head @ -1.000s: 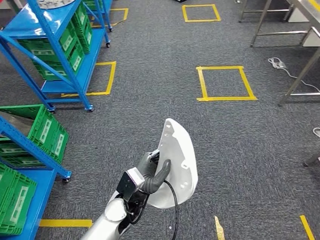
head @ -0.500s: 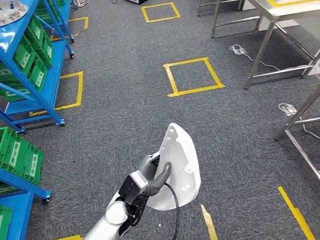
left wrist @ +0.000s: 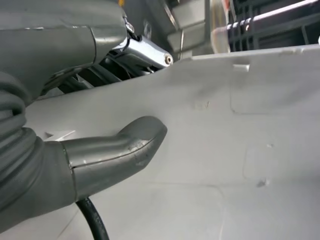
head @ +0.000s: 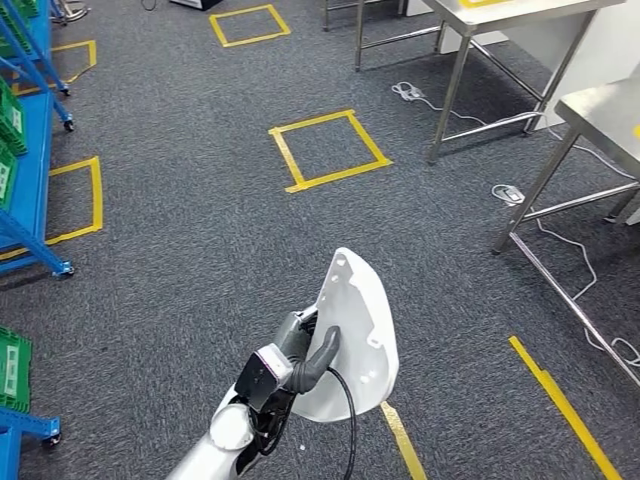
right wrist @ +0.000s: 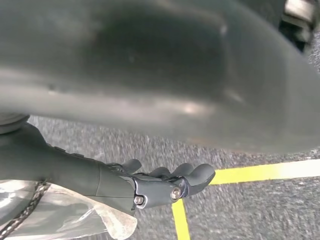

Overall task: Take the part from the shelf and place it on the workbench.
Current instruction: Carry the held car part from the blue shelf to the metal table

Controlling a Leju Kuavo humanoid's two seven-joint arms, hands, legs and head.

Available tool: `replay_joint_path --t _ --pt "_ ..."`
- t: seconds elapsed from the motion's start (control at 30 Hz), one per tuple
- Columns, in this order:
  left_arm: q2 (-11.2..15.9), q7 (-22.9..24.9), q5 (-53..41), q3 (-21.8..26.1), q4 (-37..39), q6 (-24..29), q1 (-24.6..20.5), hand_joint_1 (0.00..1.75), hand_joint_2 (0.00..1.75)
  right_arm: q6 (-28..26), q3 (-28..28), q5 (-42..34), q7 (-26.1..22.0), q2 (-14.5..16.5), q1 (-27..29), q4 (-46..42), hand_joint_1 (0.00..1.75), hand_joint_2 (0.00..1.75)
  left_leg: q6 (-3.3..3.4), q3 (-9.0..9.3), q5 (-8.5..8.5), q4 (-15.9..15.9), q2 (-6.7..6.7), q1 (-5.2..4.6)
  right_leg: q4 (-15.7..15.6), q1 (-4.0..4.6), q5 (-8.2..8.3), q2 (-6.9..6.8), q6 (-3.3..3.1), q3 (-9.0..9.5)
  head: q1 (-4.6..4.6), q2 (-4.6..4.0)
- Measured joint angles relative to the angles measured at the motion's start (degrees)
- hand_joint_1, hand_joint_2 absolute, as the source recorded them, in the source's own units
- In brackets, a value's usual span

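The part [head: 358, 335] is a white curved shell with small holes, held upright in front of me over the grey carpet. My left hand [head: 306, 355] grips its near edge, the thumb pressed on the inner face. Close up in the left wrist view, the thumb [left wrist: 124, 145] lies flat on the white part [left wrist: 234, 150]. My right hand [right wrist: 166, 185] hangs over the carpet, its fingers stretched out with nothing in them. Two steel workbenches stand ahead to the right, one far [head: 490, 12] and one nearer [head: 604, 105].
A blue shelf [head: 23, 180] and a green crate [head: 11, 370] stand at the left edge. Yellow tape squares [head: 328, 150] and a yellow line [head: 562, 405] mark the carpet. Cables [head: 513, 195] lie on the floor under the workbenches.
The camera has turned to the right: the blue shelves have slid to the left edge and the workbenches have come into view. The left hand's hold on the part is unchanged.
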Motion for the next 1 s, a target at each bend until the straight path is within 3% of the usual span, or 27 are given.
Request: replay_joint_path --t 0.07,0.1,0.13,0.17,0.2,0.27,0.3,0.37,0.4,0.47,0.53,0.57,0.6,0.63,0.67,0.73,0.8,0.83,0.93,1.0 --pt "0.03 -0.01 0.0 0.03 0.0 0.0 0.07 1.75 1.75 0.0 0.02 0.04 -0.01 -0.02 -0.07 0.0 0.0 0.0 0.02 -0.16 0.01 0.02 1.85 -0.1 6.34 -0.08 -2.71 -1.11 0.52 -2.55 0.08 0.0" --pt "0.04 -0.01 0.0 0.04 0.0 0.0 0.07 1.75 1.75 0.0 0.03 0.07 -0.01 -0.03 -0.03 0.0 0.0 0.0 0.0 -0.19 0.0 0.03 2.74 -0.1 7.22 -0.15 -2.71 -1.36 0.78 -2.62 0.07 0.0" --pt "0.05 0.0 0.0 0.04 0.0 0.0 0.07 1.75 1.75 0.0 0.03 0.09 0.0 -0.09 0.04 -0.01 0.0 0.0 -0.08 -0.19 -0.05 0.07 3.59 -0.07 5.83 -0.25 -1.7 -1.72 1.02 -1.48 0.08 0.0" --pt "0.05 0.01 0.0 0.03 0.0 0.0 0.07 1.75 1.75 0.0 0.03 0.11 0.0 -0.15 0.08 -0.01 0.0 0.0 -0.23 -0.15 -0.14 0.18 4.32 -0.03 2.44 -0.36 -0.04 -2.4 1.2 0.71 0.08 0.0" --pt "0.05 0.01 0.0 0.03 0.0 0.0 0.07 1.75 1.75 0.0 0.03 0.11 0.0 -0.21 0.05 -0.02 0.0 0.0 -0.49 -0.12 -0.31 0.36 4.97 -0.08 -1.58 -0.35 1.19 -3.91 1.34 3.1 0.12 0.0" --pt "0.08 0.01 -0.01 0.05 0.0 0.01 0.05 1.75 1.75 0.01 0.04 0.12 -0.02 -0.27 -0.09 -0.02 0.0 0.0 -1.11 -0.15 -0.74 0.98 5.98 -0.44 -6.95 -0.31 2.55 -5.95 0.76 6.36 0.07 0.0" --pt "0.09 0.0 -0.03 0.06 0.0 0.02 0.04 1.75 1.75 0.0 0.04 0.12 -0.04 -0.27 -0.14 -0.02 0.0 0.0 -1.37 -0.16 -0.85 1.2 6.42 -0.63 -7.64 -0.19 2.47 -6.28 0.3 6.73 -0.04 0.0" --pt "0.09 -0.16 0.02 0.05 -0.05 0.17 0.03 1.75 1.75 -0.73 0.05 0.18 -0.48 -0.27 -0.07 -0.02 0.0 0.0 -1.69 -0.1 -1.0 1.38 7.3 -0.6 -7.61 -0.12 2.75 -4.94 -0.61 6.66 -0.34 0.0" --pt "0.09 -0.39 0.15 0.06 -0.14 0.39 0.05 1.75 1.75 -1.79 0.07 0.22 -1.1 -0.27 0.02 -0.04 0.0 0.0 -1.93 -0.11 -1.46 1.76 6.85 -0.4 -7.64 -0.12 2.9 -4.32 -0.93 6.6 -0.39 0.0" --pt "0.09 -1.02 0.54 0.27 -0.54 1.07 0.21 1.75 1.75 -4.3 0.08 0.06 -2.59 -0.27 0.08 -0.11 0.0 0.0 -2.47 -1.24 -4.06 5.14 4.22 0.03 -7.75 -0.28 3.21 -2.95 -1.65 6.51 -0.47 0.0" --pt "0.12 -1.39 0.85 0.64 -0.93 1.55 0.53 1.75 1.75 -5.07 0.05 -0.28 -3.16 -0.27 -0.13 -0.16 0.0 0.0 -2.8 -4.18 -7.88 12.38 1.5 0.29 -7.75 -0.3 3.39 -1.49 -2.07 6.34 -0.5 0.0" --pt "0.14 -1.44 0.96 0.81 -1.04 1.68 0.75 1.75 1.75 -4.91 0.04 -0.27 -3.14 -0.27 -0.22 -0.17 0.0 0.0 -2.85 -5.67 -9.11 15.75 1.04 0.33 -7.74 -0.27 3.46 -0.68 -2.19 6.27 -0.5 0.0" --pt "0.15 -1.45 1.07 0.95 -1.12 1.79 0.98 1.75 1.75 -5.03 0.04 -0.04 -3.15 -0.27 -0.19 -0.17 0.0 0.0 -2.8 -6.51 -9.27 17.53 0.86 0.33 -7.74 -0.24 3.53 0.13 -2.25 6.22 -0.5 0.0" --pt "0.15 -1.45 1.16 1.04 -1.18 1.91 1.2 1.75 1.75 -5.42 0.04 0.33 -3.2 -0.27 -0.08 -0.17 0.0 0.0 -2.64 -6.44 -8.3 17.23 0.74 0.33 -7.74 -0.22 3.59 0.94 -2.26 6.21 -0.5 0.0" --pt "0.17 -1.45 1.2 1.09 -1.25 2.03 1.36 1.75 1.75 -5.94 0.04 0.74 -3.26 -0.27 0.06 -0.17 0.0 0.0 -2.37 -5.41 -6.39 14.8 0.44 0.33 -7.74 -0.21 3.68 1.76 -2.22 6.21 -0.49 0.0" --pt "0.24 -1.45 1.15 1.11 -1.48 2.45 1.56 1.75 1.75 -6.72 0.04 1.24 -3.28 -0.25 0.19 -0.17 0.0 0.0 -1.62 -2.15 -2.39 7.23 -1.83 0.38 -7.68 -0.18 3.89 3.23 -1.94 6.1 -0.46 0.0" --pt "0.31 -1.45 1.09 1.11 -1.65 2.91 1.71 1.75 1.75 -6.81 0.03 1.32 -3.28 -0.2 0.09 -0.17 0.0 0.0 -1.17 -0.19 -1.02 2.46 -4.05 0.45 -7.6 -0.19 4.15 4.36 -1.51 5.75 -0.48 0.0" --pt "0.32 -1.35 1.12 1.11 -1.68 3.04 1.78 1.75 1.75 -6.78 0.03 1.33 -3.32 -0.18 0.05 -0.17 0.0 0.0 -1.12 -0.03 -1.19 1.88 -4.3 0.43 -7.59 -0.24 4.32 4.78 -1.23 5.48 -0.47 0.0" --pt "0.32 -0.89 1.36 1.12 -1.98 3.09 2.0 1.75 1.75 -6.67 0.03 1.48 -3.43 -0.19 0.4 -0.17 0.0 0.0 -0.98 -0.03 -0.82 1.16 -2.92 0.36 -7.73 -0.54 4.74 5.37 -0.25 4.53 -0.52 0.0" --pt "0.32 -0.78 1.51 1.16 -2.27 3.08 2.17 1.75 1.75 -6.6 0.03 1.69 -3.43 -0.2 0.53 -0.17 0.0 0.0 -0.54 0.0 -0.17 0.34 -1.42 0.56 -5.38 -0.31 2.92 2.84 0.19 2.98 -0.12 0.0"
